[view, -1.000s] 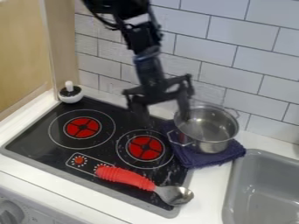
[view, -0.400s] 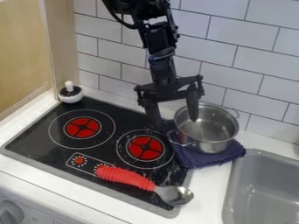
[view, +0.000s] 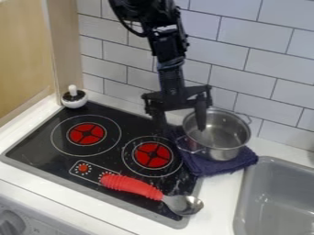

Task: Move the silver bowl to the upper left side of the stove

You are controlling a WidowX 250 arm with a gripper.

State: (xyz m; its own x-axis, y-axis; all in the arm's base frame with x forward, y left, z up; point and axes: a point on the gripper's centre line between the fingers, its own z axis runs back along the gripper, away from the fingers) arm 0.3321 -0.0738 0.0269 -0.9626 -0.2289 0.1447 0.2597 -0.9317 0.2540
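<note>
The gripper (view: pixel 182 127) hangs open over the back right of the stove, its fingers on either side of the silver bowl's left rim. One finger (view: pixel 201 114) is over the bowl's opening, the other lies to the left, outside the wall. The silver bowl (view: pixel 224 146), a pot with two small handles, sits upright on a folded dark blue cloth (view: pixel 236 165) at the right edge of the black stove (view: pixel 116 158). Whether a finger touches the bowl I cannot tell.
A red-handled spoon (view: pixel 131 185) lies across the stove's front right. At its back left corner stands a small white and black lid-like piece with a knob (view: pixel 74 98). A grey sink (view: pixel 276 197) is at the right, and a tiled wall (view: pixel 257 59) rises behind.
The gripper has moved right from its place a second ago, toward the bowl. Since half a second ago it has shifted only slightly. The bowl has not moved.
</note>
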